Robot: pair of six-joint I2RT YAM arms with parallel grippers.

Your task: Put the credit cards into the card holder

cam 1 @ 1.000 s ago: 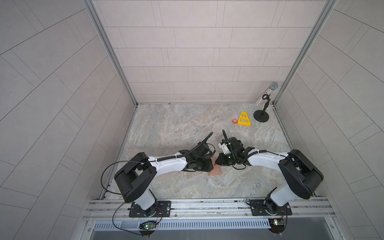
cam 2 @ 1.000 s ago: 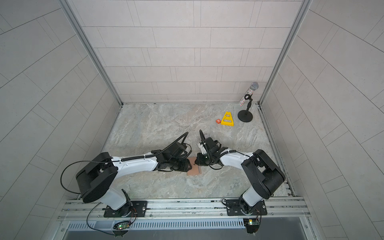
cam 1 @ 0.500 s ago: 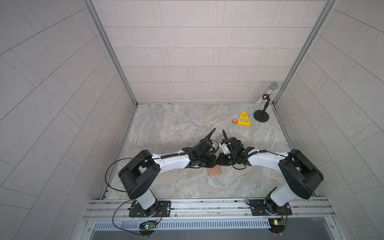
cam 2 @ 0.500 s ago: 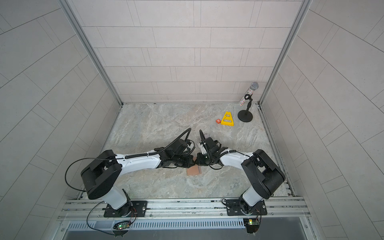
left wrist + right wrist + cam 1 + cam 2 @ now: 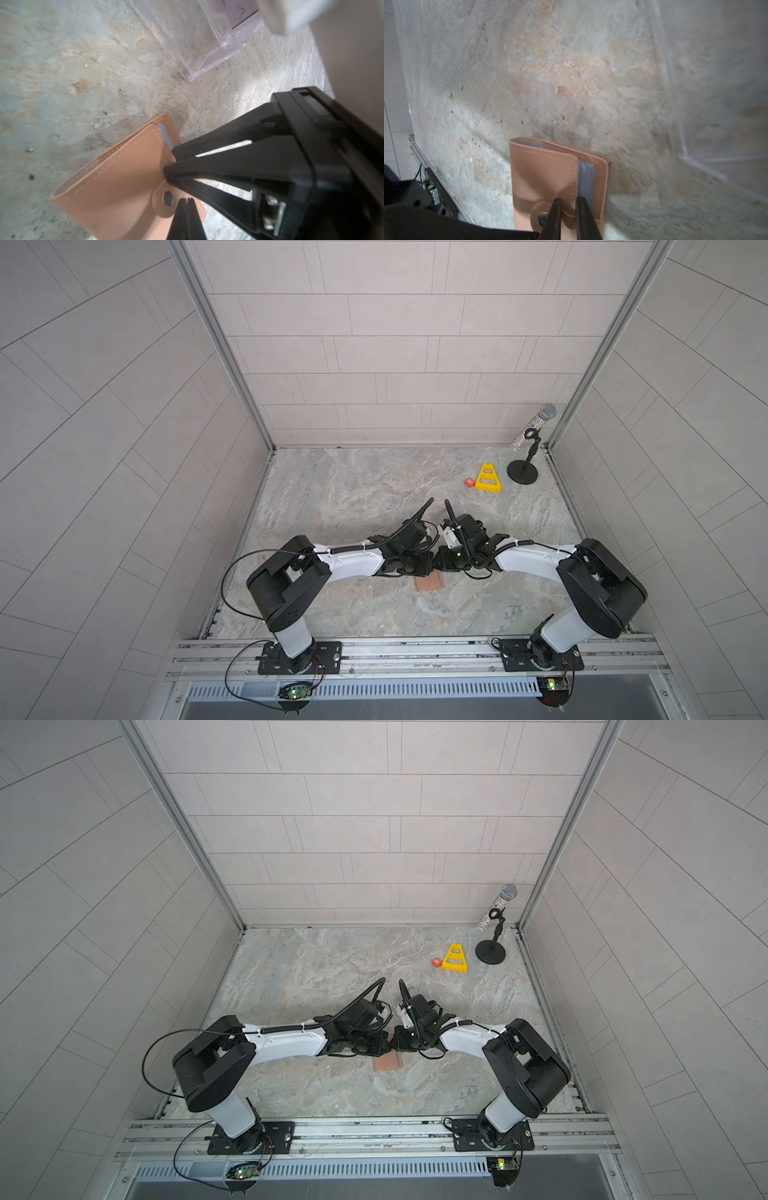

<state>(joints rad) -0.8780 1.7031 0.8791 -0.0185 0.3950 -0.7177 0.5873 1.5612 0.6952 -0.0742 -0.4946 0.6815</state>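
Card holder (image 5: 116, 182) lies folded on counter (image 5: 72, 83), right under both claws. Right claw (image 5: 569, 201) nips its cover edge, likely steadying it. Left claw (image 5: 187, 202) is fully closed at snap tab (image 5: 164, 204), probably to open it; grip unclear. Cards (image 5: 236, 12) sit in clear stand (image 5: 207, 47) beyond the claws.

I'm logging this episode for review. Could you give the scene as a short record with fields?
card holder: tan, folded, flat on the table, bluish sleeves showing at its open edge
left gripper: shut, at the snap tab
right gripper: tips slightly apart at the cover's edge; grip unclear
acrylic stand: clear, beyond the holder, not touching it
far corner: microphone, yellow triangle, orange cube
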